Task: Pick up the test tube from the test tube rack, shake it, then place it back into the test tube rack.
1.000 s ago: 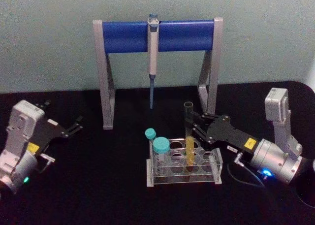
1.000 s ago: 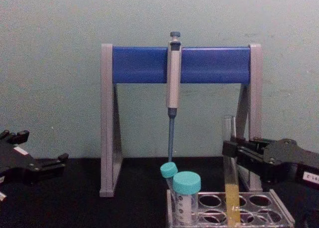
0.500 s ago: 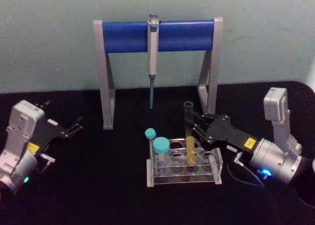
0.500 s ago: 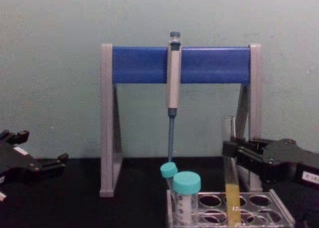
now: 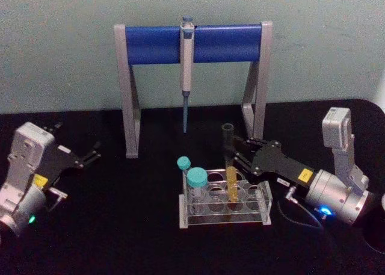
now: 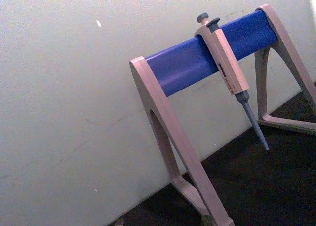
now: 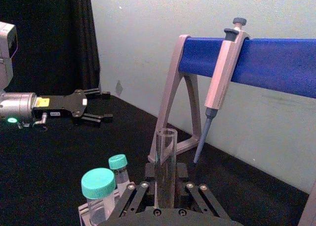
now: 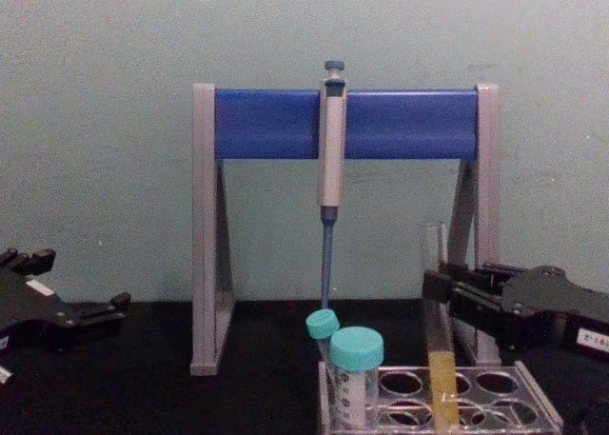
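Head view: your right gripper (image 5: 233,153) has its jaws clamped on the upper part of the test tube (image 5: 231,180). The tube's round bottom sits in a hole of the test tube rack (image 5: 222,218). The left gripper (image 5: 90,156) is parked at the left of the desk (image 5: 132,239), jaws apart.

Right wrist view: the tube stands upright between the jaws, clear and uncapped.

Chest view: yellow liquid fills its lower part, down at rack level.

You have the tube gripped but seated. Whether it has been shaken cannot be told, so I'd treat the lift, shake and return as open.
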Controlling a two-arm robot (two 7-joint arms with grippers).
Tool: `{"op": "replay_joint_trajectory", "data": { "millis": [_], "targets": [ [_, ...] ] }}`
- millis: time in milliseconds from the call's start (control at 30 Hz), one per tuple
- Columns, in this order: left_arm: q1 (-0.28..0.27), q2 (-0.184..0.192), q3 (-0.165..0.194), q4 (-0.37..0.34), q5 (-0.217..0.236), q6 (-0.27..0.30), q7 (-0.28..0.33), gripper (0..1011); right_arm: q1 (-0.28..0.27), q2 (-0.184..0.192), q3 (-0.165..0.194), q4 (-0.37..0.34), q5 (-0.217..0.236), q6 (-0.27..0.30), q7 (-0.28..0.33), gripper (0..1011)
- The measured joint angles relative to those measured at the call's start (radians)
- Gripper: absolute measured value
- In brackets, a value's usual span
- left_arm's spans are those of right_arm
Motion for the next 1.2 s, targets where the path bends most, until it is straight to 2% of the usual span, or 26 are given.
{"op": "replay_joint_trajectory", "data": {
  "millis": [67,100,200,367,467,600,700,733,833,1033,1100,1200],
  "targets": [
    [0.000,0.000,0.000,0.000,0.000,0.000,0.000,1001,0.000,0.000,0.000,0.000,0.000,0.000,0.000,308],
    [0.000,0.000,0.000,0.000,0.000,0.000,0.000,1001,0.000,0.000,0.000,0.000,0.000,0.000,0.000,367],
    [0.000,0.000,0.000,0.000,0.000,0.000,0.000,1001,0.000,0.000,0.001,0.000,0.001,0.000,0.001,424],
    [0.000,0.000,0.000,0.000,0.000,0.000,0.000,1001,0.000,0.000,0.001,0.000,0.001,0.000,0.001,623],
    [0.000,0.000,0.000,0.000,0.000,0.000,0.000,1001,0.000,0.000,0.001,0.000,0.001,0.000,0.001,683],
    [0.000,0.000,0.000,0.000,0.000,0.000,0.000,1001,0.000,0.000,0.001,0.000,0.001,-0.001,0.001,840],
    [0.000,0.000,0.000,0.000,0.000,0.000,0.000,1001,0.000,0.000,0.001,0.000,0.002,-0.001,0.001,890],
    [0.000,0.000,0.000,0.000,0.000,0.000,0.000,1001,0.000,0.000,0.001,0.000,0.002,-0.001,0.001,939],
    [0.000,0.000,0.000,0.000,0.000,0.000,0.000,1001,0.000,0.000,0.001,0.000,0.002,-0.001,0.001,1000],
    [0.000,0.000,0.000,0.000,0.000,0.000,0.000,1001,-0.001,0.000,0.003,-0.003,0.006,-0.009,0.004,1000],
    [0.000,0.000,0.000,0.000,0.000,0.000,0.000,1001,-0.009,-0.001,0.014,-0.016,0.019,-0.032,0.008,1000],
    [0.000,0.000,0.000,0.000,0.000,0.000,0.000,1001,-0.036,-0.008,0.051,-0.055,0.040,-0.085,-0.011,1000]
  ]
}}
